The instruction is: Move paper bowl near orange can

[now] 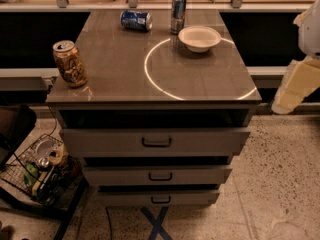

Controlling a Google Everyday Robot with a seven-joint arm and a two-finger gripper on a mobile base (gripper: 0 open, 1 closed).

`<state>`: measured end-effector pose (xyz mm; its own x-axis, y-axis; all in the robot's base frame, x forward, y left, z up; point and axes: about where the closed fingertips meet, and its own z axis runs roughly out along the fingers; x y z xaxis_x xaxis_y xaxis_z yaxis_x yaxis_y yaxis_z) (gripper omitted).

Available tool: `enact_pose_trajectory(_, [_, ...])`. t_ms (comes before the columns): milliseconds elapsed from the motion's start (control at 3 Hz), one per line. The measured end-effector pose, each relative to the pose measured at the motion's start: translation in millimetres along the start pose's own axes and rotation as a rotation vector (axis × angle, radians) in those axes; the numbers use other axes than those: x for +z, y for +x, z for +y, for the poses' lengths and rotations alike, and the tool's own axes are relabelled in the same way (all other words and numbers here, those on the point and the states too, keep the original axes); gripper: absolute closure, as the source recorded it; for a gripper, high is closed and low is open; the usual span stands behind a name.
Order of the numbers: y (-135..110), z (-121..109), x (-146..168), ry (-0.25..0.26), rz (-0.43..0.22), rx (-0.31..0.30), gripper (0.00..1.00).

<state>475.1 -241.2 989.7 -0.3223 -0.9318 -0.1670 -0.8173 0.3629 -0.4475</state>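
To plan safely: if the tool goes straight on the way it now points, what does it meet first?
The tool, at the right edge, slants down-left; it probably meets the cabinet side first, though depth is unclear.

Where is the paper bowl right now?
In the camera view, the bowl sits at the back right of the cabinet top, just right of the tall can, far from the orange can. The gripper hangs off to the right.
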Motion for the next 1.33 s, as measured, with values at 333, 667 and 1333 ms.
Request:
enact_pose_trajectory(333, [1.7, -56.7, 14.6, 0.189, 0.0, 0.032, 0.0])
enact_pose_trajectory(667, [-4.5, -115.7, 25.2, 0.344, -0.059, 0.033, 0.0])
enact_pose_trajectory(1333, [-73.0, -179.4, 79.4, 0.445, -0.363, 0.008, 0.0])
